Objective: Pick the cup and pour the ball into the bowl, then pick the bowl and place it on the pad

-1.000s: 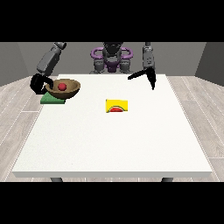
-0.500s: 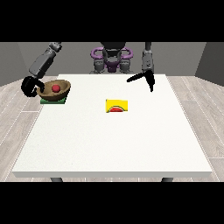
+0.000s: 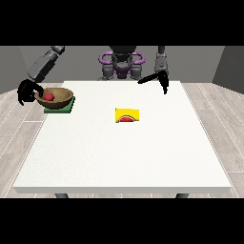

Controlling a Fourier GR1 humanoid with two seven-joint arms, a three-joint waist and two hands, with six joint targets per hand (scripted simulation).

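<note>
Fingers curled round the brown wooden bowl; we fear releasing off-centre tips it off the green pad.

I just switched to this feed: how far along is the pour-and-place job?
Pouring looks done: the red ball lies in the brown bowl, and the yellow cup lies on its side mid-table. In hand: the hand at the view's left curls round the bowl's rim over the green pad. Left: letting go. The hand at the view's right holds nothing.
</note>
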